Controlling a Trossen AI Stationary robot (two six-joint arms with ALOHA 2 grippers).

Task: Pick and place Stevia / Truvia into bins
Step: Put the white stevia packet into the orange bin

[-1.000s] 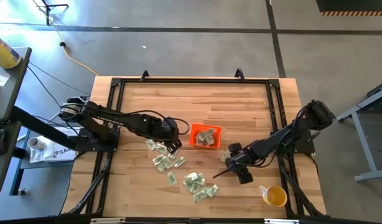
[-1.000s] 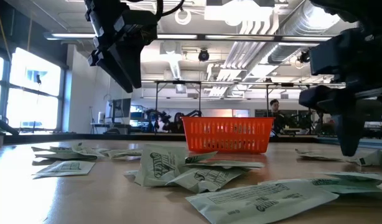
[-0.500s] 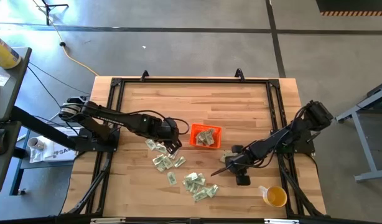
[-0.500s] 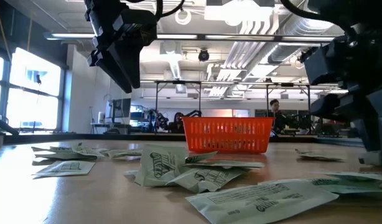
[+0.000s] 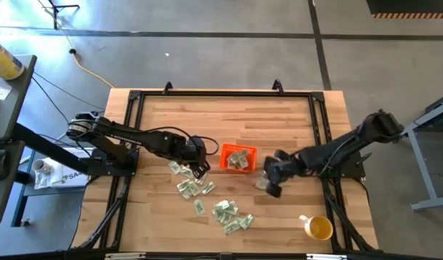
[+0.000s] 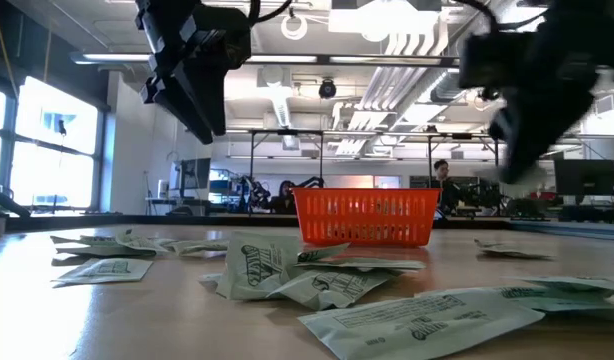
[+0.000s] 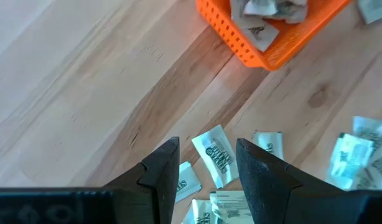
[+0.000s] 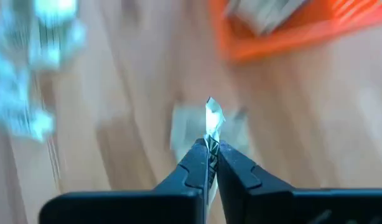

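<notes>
Swinging up and toward the bin [image 5: 238, 157] in the space of a second, the right gripper [image 5: 273, 190] now hangs just beside the tray's right end, where before it worked low at the packets just right of the bin. Its wrist view shows the fingers [image 8: 197, 163] pinched together on one packet [image 8: 211, 121], held on edge and standing up between the tips. The left gripper [image 5: 202, 171] has not shifted: it hovers over the left-hand scatter of packets [image 5: 191, 187], its jaws apart with a packet [image 7: 216, 155] lying on the wood between them.

To finish this carry well, the right arm should likely bring the pinched packet squarely over the middle of the bin before letting go, low enough that the light paper does not flutter past the rim, and clear of the orange wall. The loose packets [image 5: 262, 180] lying under it, just right of the bin, could be brushed if it dips early.

By count: one orange bin, holding what look like three or four packets already; one yellow cup, well apart at the front right; two arms. On the table, roughly eight packets lie in the left cluster, about six more in a heap [image 5: 231, 214] toward the front centre, and one or two beside the bin. Overlaps make the exact tally uncertain.
</notes>
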